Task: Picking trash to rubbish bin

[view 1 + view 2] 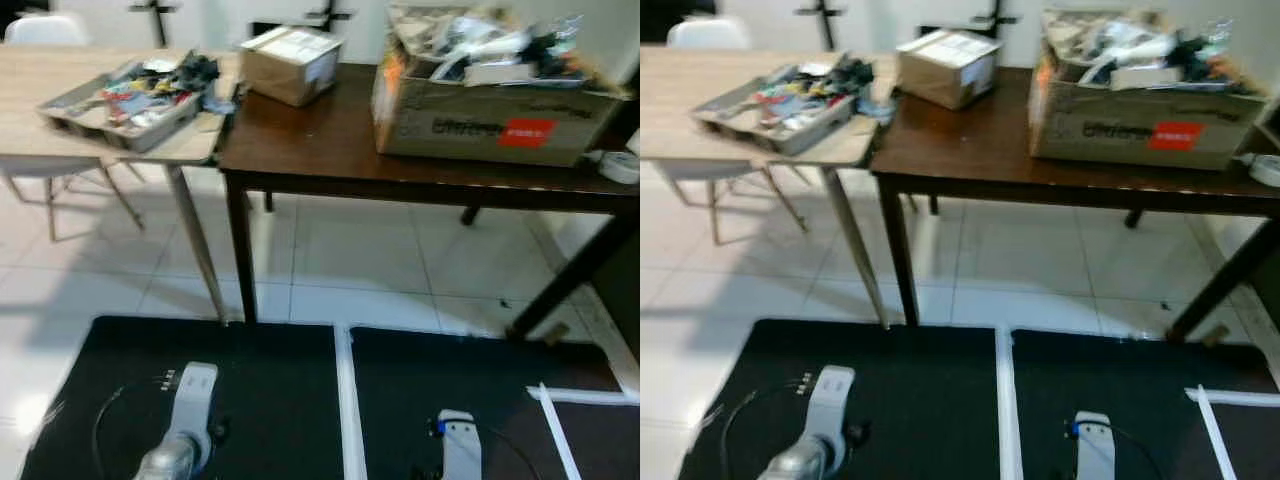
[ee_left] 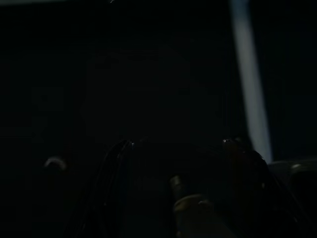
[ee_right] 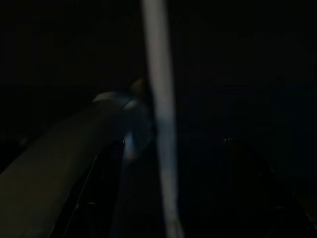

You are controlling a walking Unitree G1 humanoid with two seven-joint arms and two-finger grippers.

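Left eye view: both our arms hang idle over the black mat (image 1: pixel 260 400); trash sits in the grey tray (image 1: pixel 120 105) on the light table (image 1: pixel 40 75). Wrist views: near black, but we can tell the fingers are open. Risk: no bin sighted, so we may wander.

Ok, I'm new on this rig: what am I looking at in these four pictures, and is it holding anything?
The two bright pictures come from the humanoid's head camera, looking forward and down. Its silver left arm and right arm hang idle above a black mat. Ahead, a light table carries a grey tray of clutter, and a dark table carries a small cardboard box and a large cardboard box heaped with junk. The two dark pictures are wrist cameras, showing the fingers open but too dim to show anything held. I see no rubbish bin.
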